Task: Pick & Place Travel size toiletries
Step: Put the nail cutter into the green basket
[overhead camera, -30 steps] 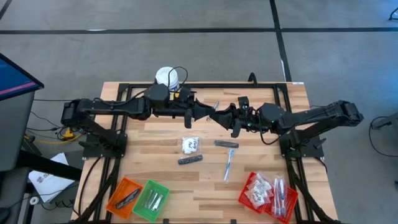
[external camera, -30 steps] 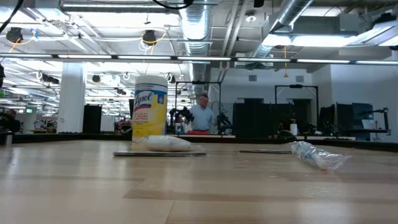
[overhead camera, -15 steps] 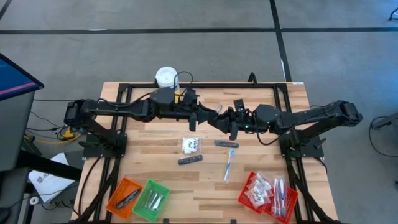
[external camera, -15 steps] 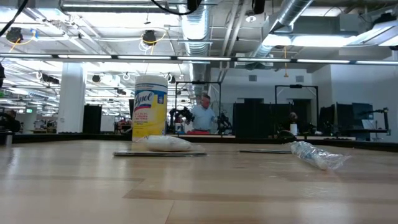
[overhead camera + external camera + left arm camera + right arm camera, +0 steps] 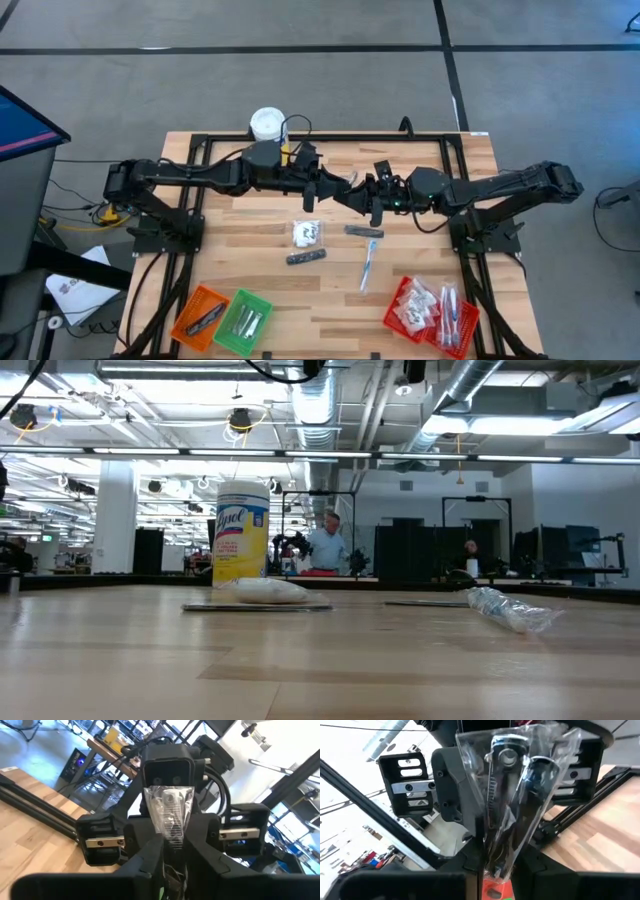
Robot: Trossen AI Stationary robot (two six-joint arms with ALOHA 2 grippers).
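- Both hands meet mid-air over the far-middle of the desk (image 5: 420, 290): left hand (image 5: 338, 190) and right hand (image 5: 362, 190) each pinch an end of one clear-wrapped toiletry stick (image 5: 169, 815), a handover by the look of it.
- Risk: if one hand lets go before the other has a firm pinch, the wrapper slips and drops. The film looks slick and crumpled.
- Risk: pulling apart while both pinch could tear or stretch the wrap.
- The fingertips sit nearly touching, so watch for a hand-to-hand knock.
- Loose below: white sachet (image 5: 307, 233), dark stick (image 5: 306, 257), dark tube (image 5: 364, 231), wrapped stick (image 5: 367, 265). A drop lands among them.
- Room: the desk's middle is open; the red baskets (image 5: 432, 312) are near-right, the orange basket (image 5: 199, 313) and green basket (image 5: 243, 320) near-left, all close to the near edge.
- The Lysol canister (image 5: 267, 124) stands at the far edge behind the left arm; mind it when you retract.
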